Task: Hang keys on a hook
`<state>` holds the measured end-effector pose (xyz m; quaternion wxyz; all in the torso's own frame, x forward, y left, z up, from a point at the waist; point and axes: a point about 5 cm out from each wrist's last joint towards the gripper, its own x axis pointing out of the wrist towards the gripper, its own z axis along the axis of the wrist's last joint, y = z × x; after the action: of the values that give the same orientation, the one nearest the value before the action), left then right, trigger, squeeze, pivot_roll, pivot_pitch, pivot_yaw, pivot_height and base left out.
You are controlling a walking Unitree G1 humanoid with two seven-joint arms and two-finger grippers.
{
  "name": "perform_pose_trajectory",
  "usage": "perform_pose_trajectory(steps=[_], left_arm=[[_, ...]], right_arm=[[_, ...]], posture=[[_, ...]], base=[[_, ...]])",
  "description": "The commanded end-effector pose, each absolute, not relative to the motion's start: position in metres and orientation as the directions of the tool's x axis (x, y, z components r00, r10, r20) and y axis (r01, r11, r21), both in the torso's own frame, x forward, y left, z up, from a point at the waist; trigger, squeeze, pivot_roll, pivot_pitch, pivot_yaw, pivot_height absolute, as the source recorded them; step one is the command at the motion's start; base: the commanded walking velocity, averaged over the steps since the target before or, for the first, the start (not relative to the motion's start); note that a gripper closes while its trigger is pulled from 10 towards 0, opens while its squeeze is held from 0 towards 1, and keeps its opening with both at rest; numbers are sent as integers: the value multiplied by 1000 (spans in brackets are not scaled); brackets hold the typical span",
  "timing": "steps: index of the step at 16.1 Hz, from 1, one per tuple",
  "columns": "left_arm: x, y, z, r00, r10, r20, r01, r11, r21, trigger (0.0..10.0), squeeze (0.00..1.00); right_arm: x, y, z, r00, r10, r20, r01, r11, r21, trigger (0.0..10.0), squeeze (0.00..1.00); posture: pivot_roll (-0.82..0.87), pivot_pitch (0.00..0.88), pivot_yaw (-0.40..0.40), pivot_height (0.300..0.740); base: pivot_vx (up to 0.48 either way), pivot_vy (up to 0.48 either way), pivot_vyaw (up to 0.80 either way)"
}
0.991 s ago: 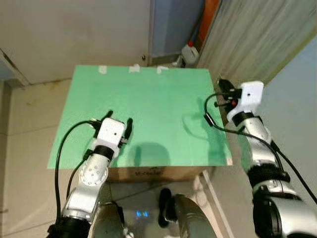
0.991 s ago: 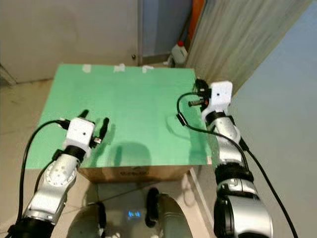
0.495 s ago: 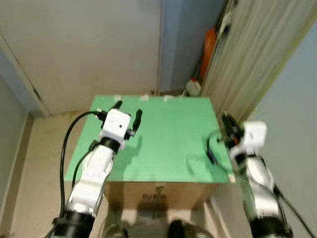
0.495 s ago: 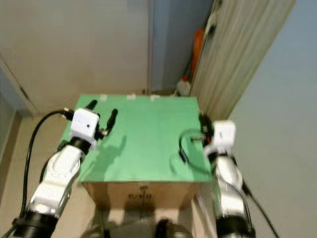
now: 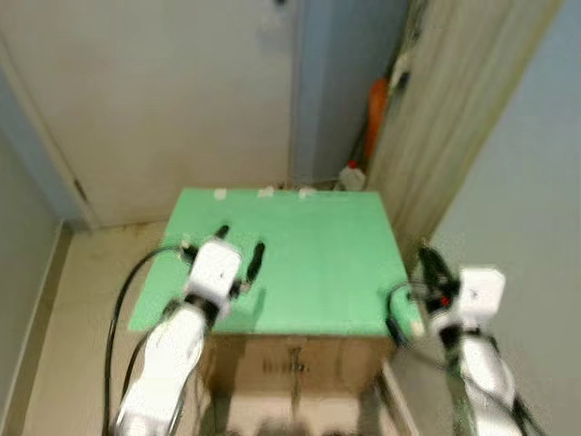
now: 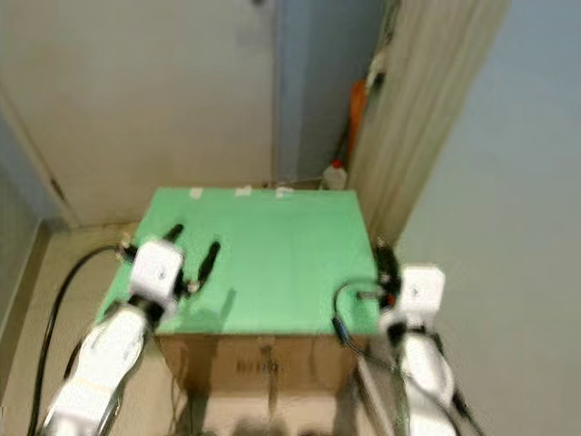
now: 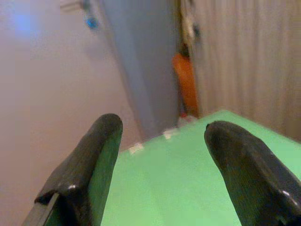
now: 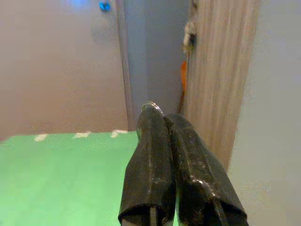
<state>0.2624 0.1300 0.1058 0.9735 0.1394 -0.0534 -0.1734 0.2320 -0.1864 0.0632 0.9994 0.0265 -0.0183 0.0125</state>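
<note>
Here both head views are soft with blur, so fine detail is lost. The right hand (image 8: 162, 123) has its two black fingers pressed together, and a thin silver ring (image 8: 151, 104), apparently the ring of the keys, peeks out just past their tips; the keys themselves are hidden behind the fingers. From the head, this hand (image 6: 385, 271) sits at the right edge of the desk (image 5: 309, 254), a flat matte green sheet laid over a cardboard box (image 5: 290, 363) whose print is unreadable. The left hand (image 7: 160, 155) is open, its rounded glossy fingers well apart above the green surface, nothing between them. Beyond the right hand's fingertips stand a pale smooth wall, a grey-blue panel and a ribbed beige curtain (image 8: 221, 70). A small blue object (image 8: 104, 5) is fixed high on that wall, too blurred to name.
</note>
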Motion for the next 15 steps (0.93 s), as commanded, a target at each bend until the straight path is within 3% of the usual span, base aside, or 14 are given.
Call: perform_pose_trajectory(steps=[1, 7, 8, 9, 15], left_arm=[[259, 133, 96, 942, -336, 8, 320, 906, 277, 10000, 0], [274, 134, 93, 953, -302, -23, 298, 922, 249, 10000, 0], [274, 132, 94, 951, -308, -21, 303, 918, 256, 10000, 0], [275, 132, 94, 951, -309, -21, 303, 917, 260, 10000, 0], [294, 126, 91, 953, -298, -59, 304, 934, 190, 10000, 0]], right_arm=[[243, -184, 76, 997, 33, 77, -37, 997, 62, 0, 0], [253, -182, 74, 999, 26, 32, -27, 999, 41, 0, 0], [255, -182, 74, 999, 22, 24, -23, 999, 37, 2745, 0], [256, -182, 74, 1000, 18, 19, -19, 999, 39, 10000, 0], [256, -187, 74, 999, -41, 22, 40, 997, 68, 10000, 0]], posture=[[-37, 0, -22, 740], [-50, 1, -12, 740], [-52, 1, -11, 740], [-56, 3, -9, 740], [-92, 2, 14, 740]], base=[[0, 0, 0], [0, 0, 0], [0, 0, 0], [0, 0, 0], [0, 0, 0]])
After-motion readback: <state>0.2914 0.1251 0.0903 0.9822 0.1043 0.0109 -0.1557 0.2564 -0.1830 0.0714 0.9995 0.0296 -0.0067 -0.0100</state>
